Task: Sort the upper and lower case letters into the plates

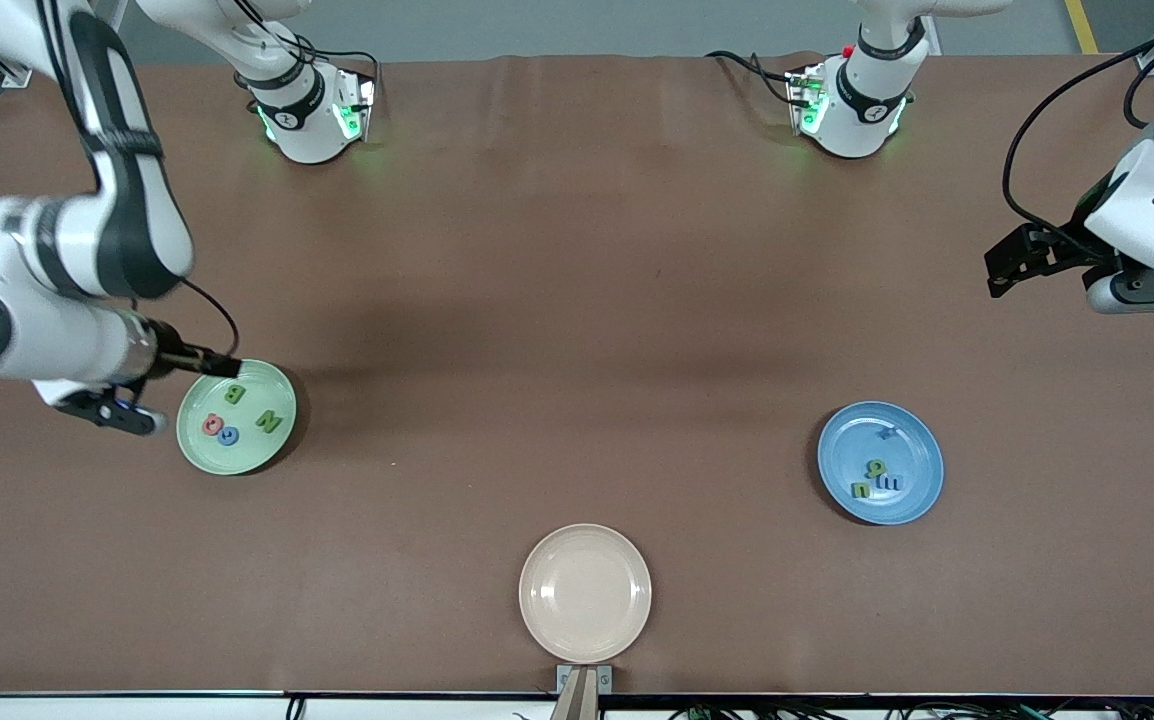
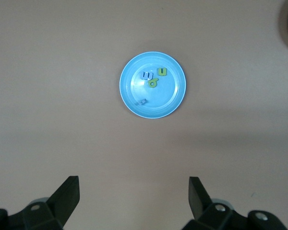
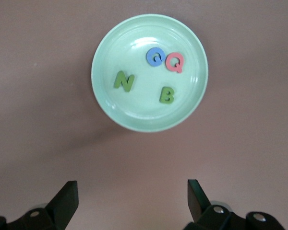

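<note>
Two grippers are showing spread fingers with nothing between them. You are looking at the right gripper (image 1: pixel 112 408) hanging over the bare table just beside the pale green plate (image 1: pixel 199 452), at that plate's edge toward the right arm's end of the table; in the right wrist view its fingertips (image 3: pixel 67 196) are standing wide apart with the plate lying clear of them. The left gripper (image 1: pixel 1012 262) is waiting, jaws equally wide, up in the air over the left arm's end of the table, well apart from the pale green plate.

Four capital letters are lying flat in the pale green plate: a green N (image 3: pixel 124 81), a green B (image 3: pixel 167 95), a blue letter (image 3: pixel 155 58) and a red Q (image 3: pixel 174 62); the blue and red ones are touching.

You are seeing the blue plate (image 1: pixel 922 480) far from the pale green plate, toward the left arm's end. It is holding four small letters (image 2: pixel 153 79), two green and two blue, three of them clustered. The beige plate (image 1: pixel 585 592) is sitting between the two, nearer to the front camera than the pale green plate.
</note>
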`<state>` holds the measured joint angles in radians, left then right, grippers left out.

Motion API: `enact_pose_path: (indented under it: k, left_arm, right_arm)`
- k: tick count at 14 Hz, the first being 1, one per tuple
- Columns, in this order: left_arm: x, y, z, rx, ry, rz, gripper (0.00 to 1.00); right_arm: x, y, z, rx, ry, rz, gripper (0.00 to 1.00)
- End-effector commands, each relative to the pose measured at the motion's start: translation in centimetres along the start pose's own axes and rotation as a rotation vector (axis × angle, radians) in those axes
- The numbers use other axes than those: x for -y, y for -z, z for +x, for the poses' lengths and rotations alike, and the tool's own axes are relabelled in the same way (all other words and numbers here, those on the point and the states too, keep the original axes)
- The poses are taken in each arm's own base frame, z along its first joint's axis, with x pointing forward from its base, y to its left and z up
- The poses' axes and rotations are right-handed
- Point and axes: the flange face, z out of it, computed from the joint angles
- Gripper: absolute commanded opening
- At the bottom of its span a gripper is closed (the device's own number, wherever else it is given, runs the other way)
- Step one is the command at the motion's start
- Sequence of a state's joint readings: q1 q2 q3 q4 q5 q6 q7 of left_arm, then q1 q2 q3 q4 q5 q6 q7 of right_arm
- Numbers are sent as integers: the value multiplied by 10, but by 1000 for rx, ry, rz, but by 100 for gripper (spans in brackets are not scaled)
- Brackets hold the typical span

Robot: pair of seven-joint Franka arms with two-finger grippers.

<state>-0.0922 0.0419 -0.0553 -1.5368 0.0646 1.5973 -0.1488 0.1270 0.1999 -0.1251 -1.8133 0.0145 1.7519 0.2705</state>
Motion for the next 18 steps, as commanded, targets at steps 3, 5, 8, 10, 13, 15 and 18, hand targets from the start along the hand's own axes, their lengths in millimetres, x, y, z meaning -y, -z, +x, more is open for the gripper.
enact_pose_path:
  k: [3,5,8,10,13,15,18]
  left_arm:
    - [-3,4,2,-14,-33,-2,100]
    - [0,2,5,-11,-48,-1,100]
    - [2,16,15,-44,-75,-5,100]
    - [-1,12,16,-36,-75,-11,100]
    - [-8,8,15,-22,-83,-3,100]
    - [-7,9,14,-23,-83,-3,100]
    - [2,11,12,-9,-80,0,100]
  right_arm:
    - [-25,82,-62,-82,123,56,100]
    - [-49,103,-59,-120,183,66,100]
    - [-81,146,-56,-192,220,70,100]
    - [-87,189,-61,-263,215,66,100]
    - [-89,220,-51,-289,204,62,100]
    - [-85,224,-50,-298,210,61,100]
    - [-77,231,-55,-312,219,63,100]
